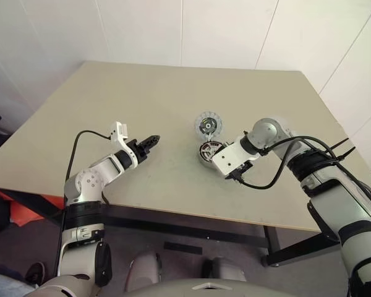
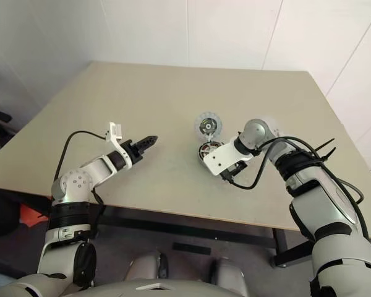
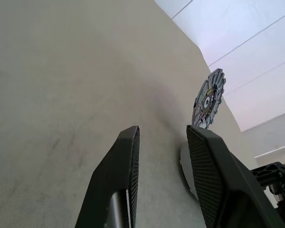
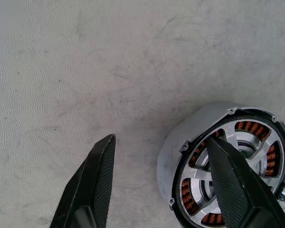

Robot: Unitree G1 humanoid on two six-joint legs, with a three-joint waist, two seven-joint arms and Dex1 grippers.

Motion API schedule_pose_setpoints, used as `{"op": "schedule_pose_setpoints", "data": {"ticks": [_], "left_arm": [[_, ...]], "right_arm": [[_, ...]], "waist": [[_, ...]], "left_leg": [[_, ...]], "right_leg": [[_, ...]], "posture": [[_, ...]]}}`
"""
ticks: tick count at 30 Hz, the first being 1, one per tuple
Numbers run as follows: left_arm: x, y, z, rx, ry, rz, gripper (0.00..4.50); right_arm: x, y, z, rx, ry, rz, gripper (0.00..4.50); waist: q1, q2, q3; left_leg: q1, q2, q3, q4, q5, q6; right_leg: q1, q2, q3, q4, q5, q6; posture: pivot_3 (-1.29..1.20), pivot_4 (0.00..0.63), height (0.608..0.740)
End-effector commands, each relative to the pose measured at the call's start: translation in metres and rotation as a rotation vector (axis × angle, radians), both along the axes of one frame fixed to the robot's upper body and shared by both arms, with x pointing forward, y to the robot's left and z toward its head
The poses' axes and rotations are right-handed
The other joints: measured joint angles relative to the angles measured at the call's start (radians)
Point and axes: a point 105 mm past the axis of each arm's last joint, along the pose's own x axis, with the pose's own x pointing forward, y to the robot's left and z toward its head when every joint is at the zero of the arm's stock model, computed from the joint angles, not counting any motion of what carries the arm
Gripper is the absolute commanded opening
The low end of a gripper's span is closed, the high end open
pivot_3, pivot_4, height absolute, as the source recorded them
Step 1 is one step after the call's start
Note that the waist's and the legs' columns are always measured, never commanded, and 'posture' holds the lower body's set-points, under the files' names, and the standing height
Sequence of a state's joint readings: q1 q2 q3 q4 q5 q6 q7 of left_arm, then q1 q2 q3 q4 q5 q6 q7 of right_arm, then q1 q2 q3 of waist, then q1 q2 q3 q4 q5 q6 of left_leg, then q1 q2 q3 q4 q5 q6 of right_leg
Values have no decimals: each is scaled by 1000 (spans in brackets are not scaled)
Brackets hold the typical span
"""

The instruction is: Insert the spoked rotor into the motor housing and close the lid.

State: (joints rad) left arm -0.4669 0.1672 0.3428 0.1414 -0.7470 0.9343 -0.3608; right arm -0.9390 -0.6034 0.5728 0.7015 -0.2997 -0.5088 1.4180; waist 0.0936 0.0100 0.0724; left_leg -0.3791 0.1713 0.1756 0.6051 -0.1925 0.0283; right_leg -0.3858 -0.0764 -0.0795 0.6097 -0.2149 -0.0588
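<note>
Right gripper, jaws apart, hangs over the motor housing on the desk; one finger sits over its open top, where the spoked rotor looks seated. Left gripper idles, jaws apart, empty. The lid stands raised at the housing's far edge. Likely next: pick it by the rim, lower it flat and centred.

I seem to stand in a plain lab or test room: bare beige tabletop, white panelled walls behind it.
</note>
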Motion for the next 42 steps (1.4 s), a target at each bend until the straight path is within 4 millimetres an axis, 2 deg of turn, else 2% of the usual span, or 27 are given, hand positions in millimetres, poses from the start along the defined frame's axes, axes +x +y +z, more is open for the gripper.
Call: {"op": "schedule_pose_setpoints", "data": {"ticks": [1, 6, 8, 16, 18, 21, 25, 30, 34, 37, 39, 42], "left_arm": [[3, 2, 15, -2, -61, 13, 1683], [3, 2, 14, -3, -59, 20, 1683], [2, 2, 13, -2, -58, 21, 1683], [3, 3, 12, -1, -56, 30, 1683], [2, 3, 11, -1, -52, 31, 1683], [1, 2, 9, -1, -48, 31, 1683], [0, 1, 6, -4, -41, 34, 1683], [-3, -2, 1, -9, -31, 38, 1683], [-7, -4, -5, -13, -21, 49, 1683], [-10, -1, -7, -17, -18, 65, 1683], [-12, 1, -8, -18, -17, 79, 1683], [-17, 5, -12, -20, -10, 96, 1683]], "right_arm": [[1, -1, 3, -21, 6, 1, 2275], [7, 1, 6, -6, -26, -21, 570], [9, 1, 6, -3, -33, -27, 72], [17, 4, 8, 42, -77, -68, 30], [21, 8, 13, 87, -90, -97, 30], [23, 20, 23, 211, -16, -209, 30], [27, 35, 41, 395, 122, -418, 30], [21, 43, 58, 494, 302, -639, 30], [21, 54, 71, 578, 477, -914, 30], [16, 55, 64, 564, 653, -1233, 30], [12, 53, 57, 539, 707, -1397, 30], [18, 57, 55, 571, 708, -1531, 30]], "waist": [[0, 0, 0], [3, 0, 0], [1, -1, 0], [-3, -1, 0], [-5, -1, 0], [-16, -2, 0], [-22, -2, 1], [-8, -2, 1], [4, -1, 1], [6, -1, 1], [8, -1, 1], [9, -1, 1]], "left_leg": [[0, 0, 0, 0, 0, 0], [-1, 0, 0, 0, -1, 2], [-1, 0, 0, 1, -1, 2], [2, 1, 0, 1, 0, 0], [3, 1, 0, 1, 0, -1], [3, 1, 0, 2, 1, -2], [2, 1, 0, 2, 1, -2], [-7, 2, 0, 2, 3, 1], [-8, 2, 0, 2, 3, 2], [-7, 2, 0, 1, 2, -3], [-6, 2, 0, 1, 2, -4], [-3, 1, -1, -1, 5, -9]], "right_leg": [[0, 0, 0, 0, 0, 0], [0, 0, 0, -1, 0, 0], [0, 0, 0, -1, 0, 0], [2, 0, 0, 1, 0, 0], [2, 0, 0, 1, 0, 0], [2, 0, 0, 1, 0, 0], [1, 1, 0, 3, 1, -1], [-8, 1, 0, 5, 1, -2], [-10, 1, 0, 5, 1, -2], [-9, 1, 0, 5, 1, -2], [-9, 1, 0, 5, 1, -2], [-6, 1, 0, 5, 1, -2]], "posture": [[0, 0, 740], [0, 0, 740], [0, 0, 740], [0, 0, 740], [0, 0, 740], [0, 0, 740], [0, 0, 740], [0, 0, 740], [0, 0, 740], [0, 0, 740], [0, 0, 740], [0, 0, 740]]}}
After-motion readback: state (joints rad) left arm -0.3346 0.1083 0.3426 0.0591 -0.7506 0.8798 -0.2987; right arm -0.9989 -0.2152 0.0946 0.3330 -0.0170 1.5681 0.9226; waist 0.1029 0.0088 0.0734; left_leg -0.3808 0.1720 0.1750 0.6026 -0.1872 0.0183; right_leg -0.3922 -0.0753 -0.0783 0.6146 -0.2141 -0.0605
